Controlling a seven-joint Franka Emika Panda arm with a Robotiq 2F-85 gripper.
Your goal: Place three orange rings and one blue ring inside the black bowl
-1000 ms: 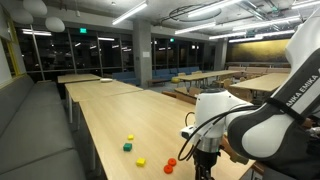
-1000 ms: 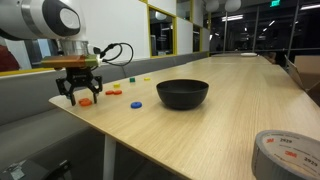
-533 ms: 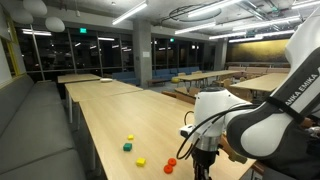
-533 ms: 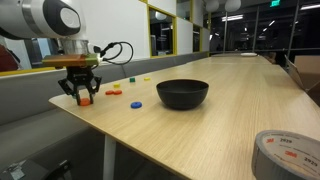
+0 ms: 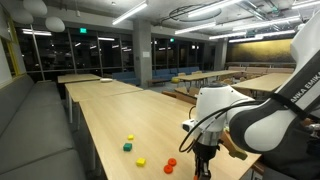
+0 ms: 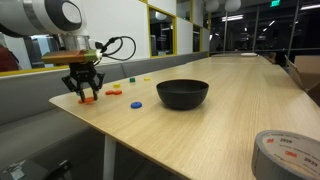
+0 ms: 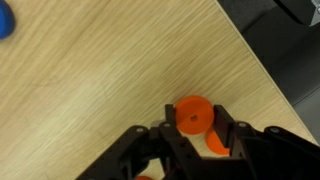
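**Open Tabletop by the Bowl, Crowded Corner at the Edge**

The table point(image 6: 220, 125) was bare between the black bowl point(image 6: 183, 94) and the tape roll point(image 6: 290, 155), and the space above the bowl was open. Near the edge, the blue ring point(image 6: 135, 103) and loose orange rings point(image 6: 113, 93) lay close beside the gripper point(image 6: 85, 97), so the room there was narrow.

Black bowl point(image 6: 183, 94): round, shallow, glossy, upright on the bench point(image 6: 200, 130), well apart from every ring. Blue ring point(image 6: 134, 103): small, bright, flat on the bench, the ring nearest the bowl. 1 orange ring point(image 7: 192, 115) is clamped between the tool point(image 7: 194, 124) fingers. 2nd orange ring point(image 7: 214, 144) lies just beside it, partly hidden by a finger. 3rd orange ring point(image 6: 113, 94) lies flat between tool and blue ring.
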